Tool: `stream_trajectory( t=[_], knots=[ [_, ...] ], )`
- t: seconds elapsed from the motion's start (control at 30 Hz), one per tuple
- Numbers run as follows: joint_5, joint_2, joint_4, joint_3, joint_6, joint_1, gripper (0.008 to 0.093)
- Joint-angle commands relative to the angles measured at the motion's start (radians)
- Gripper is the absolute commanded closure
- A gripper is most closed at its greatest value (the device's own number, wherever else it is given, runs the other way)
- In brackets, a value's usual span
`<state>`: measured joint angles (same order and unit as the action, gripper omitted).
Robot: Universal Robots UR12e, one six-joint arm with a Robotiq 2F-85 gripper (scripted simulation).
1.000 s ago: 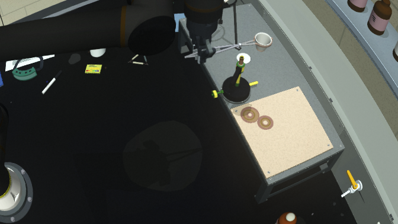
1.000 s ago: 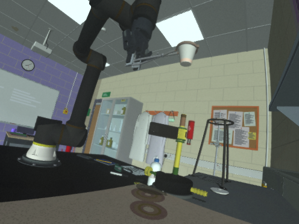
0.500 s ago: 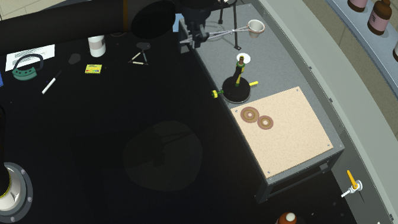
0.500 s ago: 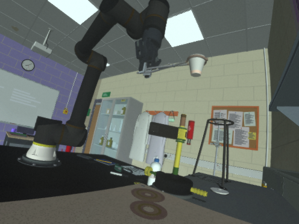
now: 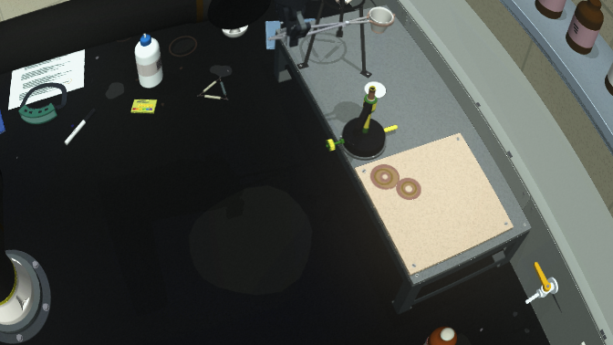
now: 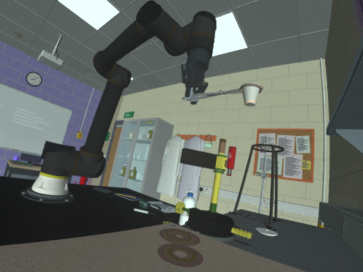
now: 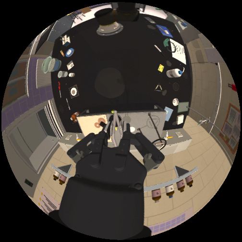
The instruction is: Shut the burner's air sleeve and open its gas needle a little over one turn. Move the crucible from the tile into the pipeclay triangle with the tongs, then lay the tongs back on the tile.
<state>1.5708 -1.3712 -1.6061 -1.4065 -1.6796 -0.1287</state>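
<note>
The tripod's top [image 5: 340, 4] is cut off by the side camera's upper edge; its ring [image 6: 268, 148] shows whole in the second side camera. The tongs [image 6: 216, 94] are held by their handles in my closed gripper [image 6: 194, 95], high above the bench. The white crucible [image 6: 251, 93] sits in the tongs' jaws, above and a little left of the tripod ring. In the wrist camera the tongs [image 7: 115, 127] run away between the fingers of my gripper [image 7: 116, 133]. The burner [image 5: 365, 132] stands on its black base between the tripod and the tan tile [image 5: 435, 201]. A white disc [image 5: 375, 90] lies behind the burner.
Two brown ring marks [image 5: 395, 181] show on the tile's far left corner. A white bottle [image 5: 148, 60], a pipeclay triangle [image 5: 214, 90], a marker and papers lie on the black bench to the left. Brown bottles [image 5: 584, 25] stand on a shelf at the right.
</note>
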Motion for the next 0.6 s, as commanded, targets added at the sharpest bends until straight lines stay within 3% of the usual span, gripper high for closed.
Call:
stream_trajectory(
  t=[0.0, 0.57],
  knots=[
    [0.000, 0.001, -0.001, 0.004, 0.005, 0.005, 0.0934],
    [0.000, 0.037, 0.008, 0.048, 0.105, 0.105, 0.0934]
  ],
)
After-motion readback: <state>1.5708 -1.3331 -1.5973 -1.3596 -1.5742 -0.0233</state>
